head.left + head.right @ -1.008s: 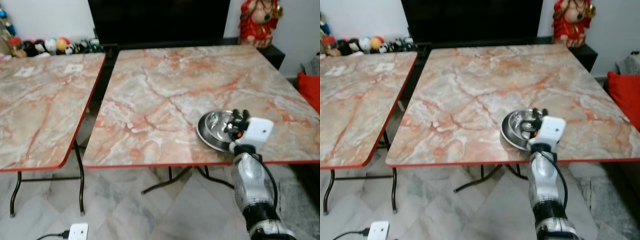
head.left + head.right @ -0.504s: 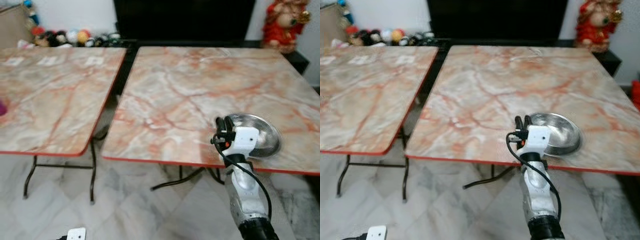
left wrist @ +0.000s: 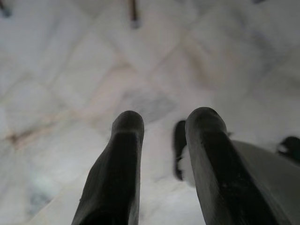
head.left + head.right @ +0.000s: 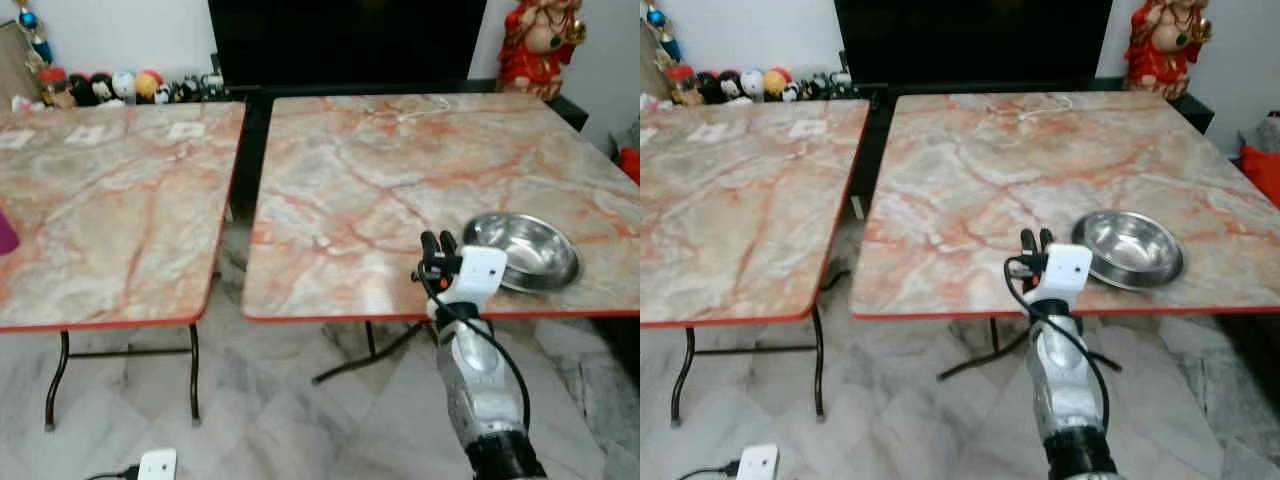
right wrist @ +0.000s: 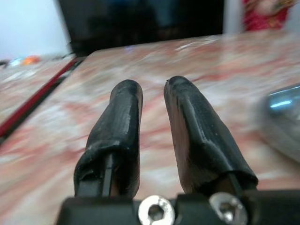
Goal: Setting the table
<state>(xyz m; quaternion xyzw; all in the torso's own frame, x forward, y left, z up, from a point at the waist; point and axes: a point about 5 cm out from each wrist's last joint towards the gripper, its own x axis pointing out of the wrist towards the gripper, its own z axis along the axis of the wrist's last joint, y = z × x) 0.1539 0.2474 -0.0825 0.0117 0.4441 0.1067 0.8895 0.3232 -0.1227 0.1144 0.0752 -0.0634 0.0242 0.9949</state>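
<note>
Nearest the camera, the right arm reaches up from below to the front edge of the right table (image 4: 350, 190). The right gripper (image 4: 436, 243) hovers over that edge, its 2 fingers apart with a narrow gap and nothing between them: released, empty. The steel bowl (image 4: 523, 250) sits just beside the gripper, on the robot's right, near the table's front right corner, resting flat and apart from the fingers.

The left gripper (image 3: 164, 140) hangs over the marble floor (image 4: 280, 400), fingers parted, holding nothing.

Handling judgement: the bowl looks thin, rigid and light, not fragile, but its polished surface is likely slippery on the smooth tabletop, so a push could send it sliding toward the near edge. The best hold appears to be the rim, pinched with 1 finger inside and 1 outside.

Contents: the bowl appears empty; only reflections show inside.

Farther left stands a 2nd table (image 4: 100, 200) with 3 small paper squares toward its back and a purple object (image 4: 6, 232) at the frame's edge. A white cord (image 4: 415, 103) lies at the right table's far side. Beyond are a dark cabinet (image 4: 345, 40), small figurines (image 4: 120, 86) and a red statue (image 4: 538, 42).
</note>
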